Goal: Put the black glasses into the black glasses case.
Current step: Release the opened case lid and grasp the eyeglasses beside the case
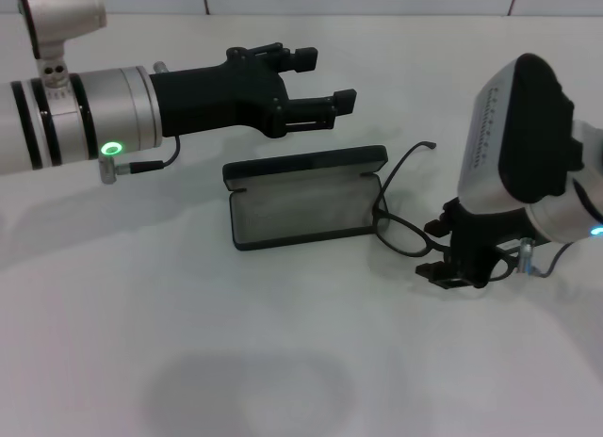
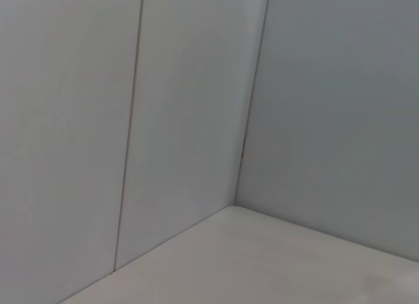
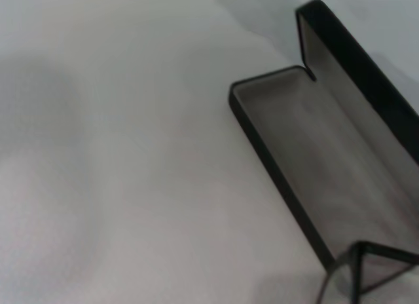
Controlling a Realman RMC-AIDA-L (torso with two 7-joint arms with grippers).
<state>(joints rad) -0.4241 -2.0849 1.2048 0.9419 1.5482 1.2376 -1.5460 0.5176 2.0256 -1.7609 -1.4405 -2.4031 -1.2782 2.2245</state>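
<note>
Glasses lie on the white worktop, just to the right of the case, their near lens rim touching or almost touching its right end. One temple arm curves up and away past the case's far right corner — the other runs toward the right pincer.

That case sits open in the middle of the worktop, its lid tilted back and the grey lining of the tray bare. In the right wrist view the case runs off on a slant, and a thin black piece of the glasses shows at its nearer end.

The right pincer hangs low over the worktop at the glasses' middle, at the bridge between the lenses; whether it is clenched on them I cannot tell, since the wrist housing hides most of it.

The left pincer is held out level above and behind the case, well clear of it — fingers spread apart, nothing between them. Its wrist camera sees only pale wall panels and a strip of the white worktop.
</note>
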